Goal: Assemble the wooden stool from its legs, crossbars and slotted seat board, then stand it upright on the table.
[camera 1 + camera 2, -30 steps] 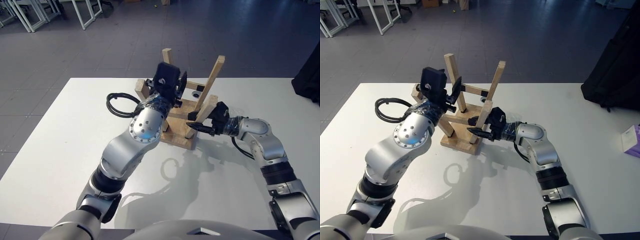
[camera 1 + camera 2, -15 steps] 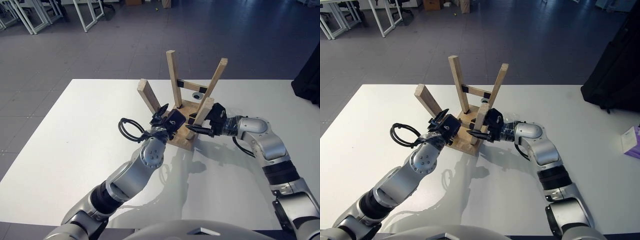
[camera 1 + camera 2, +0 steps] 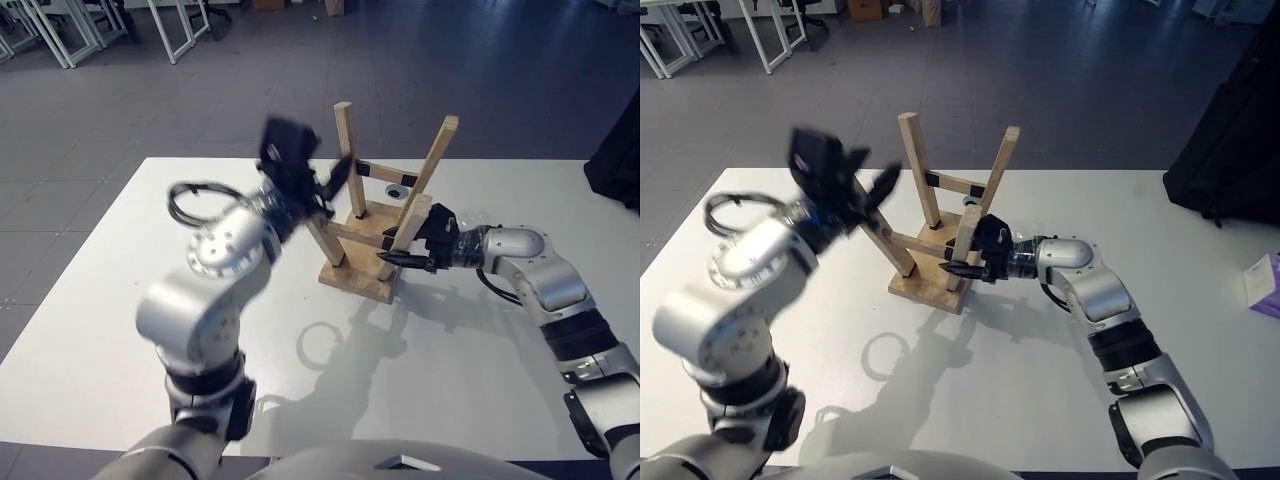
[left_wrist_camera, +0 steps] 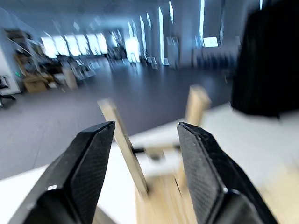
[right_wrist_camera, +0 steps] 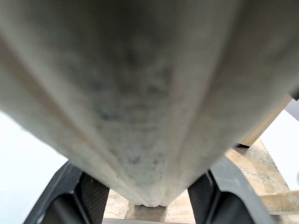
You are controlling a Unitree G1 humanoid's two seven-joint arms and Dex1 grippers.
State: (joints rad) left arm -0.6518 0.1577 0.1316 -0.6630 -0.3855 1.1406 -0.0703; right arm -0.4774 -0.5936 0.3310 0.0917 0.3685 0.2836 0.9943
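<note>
Four legs [image 3: 347, 160], two crossbars [image 3: 384, 174] on one seat board [image 3: 352, 282]; right gripper [image 3: 398, 256] clamps one leg, left gripper [image 4: 145, 125] jaws gape apart.

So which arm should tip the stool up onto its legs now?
Probably the right. Its jaws are shut on a leg of the upside-down stool. The left jaws hang open above the table, holding nothing.
</note>
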